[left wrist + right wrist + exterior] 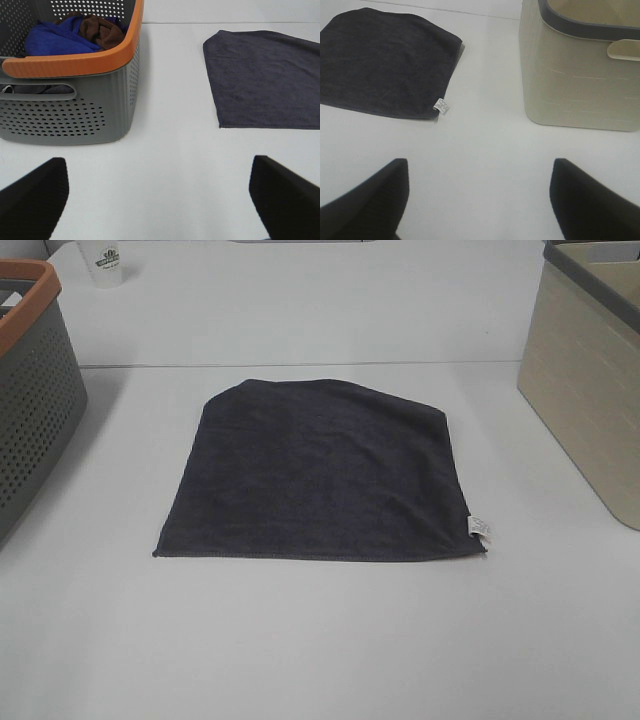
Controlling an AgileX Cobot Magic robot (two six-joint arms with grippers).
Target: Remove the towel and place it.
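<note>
The dark charcoal-grey towel (325,472) lies flat in the middle of the white table, with its small white tag (479,526) at the near right corner. It also shows in the left wrist view (267,75) and in the right wrist view (382,62). Neither arm shows in the exterior high view. My left gripper (157,200) is open and empty above bare table, between the grey basket and the towel. My right gripper (480,200) is open and empty above bare table, between the towel's tag corner and the beige bin.
A grey perforated basket with an orange rim (22,300) stands at the left edge and holds blue and brown cloths (75,32). A beige bin with a dark grey rim (590,380) stands at the right. A white cup (104,260) stands at the back left.
</note>
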